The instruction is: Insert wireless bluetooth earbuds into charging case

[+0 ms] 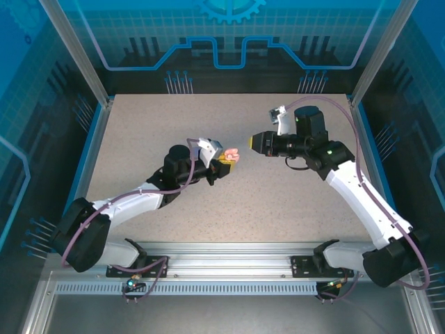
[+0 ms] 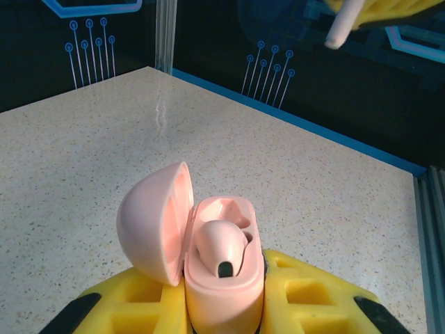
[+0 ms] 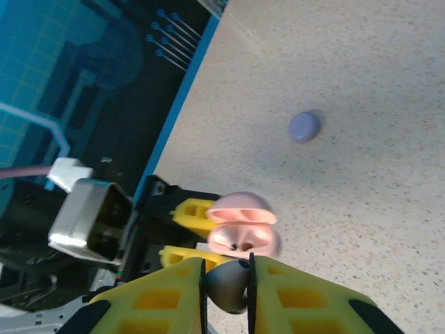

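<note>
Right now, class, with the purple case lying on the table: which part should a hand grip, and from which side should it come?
Grip the purple case across its rounded sides, probably coming from straight above. It lies low and alone on the table, with bare surface on every side of it.

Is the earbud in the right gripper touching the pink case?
Apart. The top view shows bare table between the right gripper and the case; the left wrist view shows the earbud well clear of the case.
</note>
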`<action>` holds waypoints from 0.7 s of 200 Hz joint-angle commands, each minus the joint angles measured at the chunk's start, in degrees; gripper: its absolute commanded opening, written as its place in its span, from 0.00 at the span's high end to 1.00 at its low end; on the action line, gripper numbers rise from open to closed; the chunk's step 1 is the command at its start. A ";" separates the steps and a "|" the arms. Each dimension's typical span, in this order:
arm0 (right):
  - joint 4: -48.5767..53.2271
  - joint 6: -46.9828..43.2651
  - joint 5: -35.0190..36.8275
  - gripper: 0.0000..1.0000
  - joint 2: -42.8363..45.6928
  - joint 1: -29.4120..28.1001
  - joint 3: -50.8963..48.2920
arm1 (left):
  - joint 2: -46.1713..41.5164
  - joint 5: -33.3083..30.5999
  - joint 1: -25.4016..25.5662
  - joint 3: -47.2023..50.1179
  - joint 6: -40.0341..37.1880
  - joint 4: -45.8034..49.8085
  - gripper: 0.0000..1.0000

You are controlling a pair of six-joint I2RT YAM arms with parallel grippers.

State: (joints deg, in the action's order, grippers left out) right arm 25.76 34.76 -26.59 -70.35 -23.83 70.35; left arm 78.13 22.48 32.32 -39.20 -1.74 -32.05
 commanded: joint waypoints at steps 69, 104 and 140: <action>-3.65 1.10 1.65 0.78 0.61 -4.36 0.65 | -2.06 0.02 1.18 -4.29 -6.33 0.66 0.93; -3.36 0.48 1.79 0.78 -0.05 -5.16 1.19 | -3.14 0.14 1.18 -5.17 -6.91 1.38 0.93; -3.17 -0.39 1.80 0.78 -0.79 -6.02 1.46 | -4.03 0.67 1.24 -5.64 -7.05 1.99 0.93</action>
State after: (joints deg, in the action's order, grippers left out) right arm 23.90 35.14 -25.32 -70.52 -28.69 70.39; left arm 75.79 22.48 33.17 -42.89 -7.09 -30.26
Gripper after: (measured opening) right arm 0.219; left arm 0.223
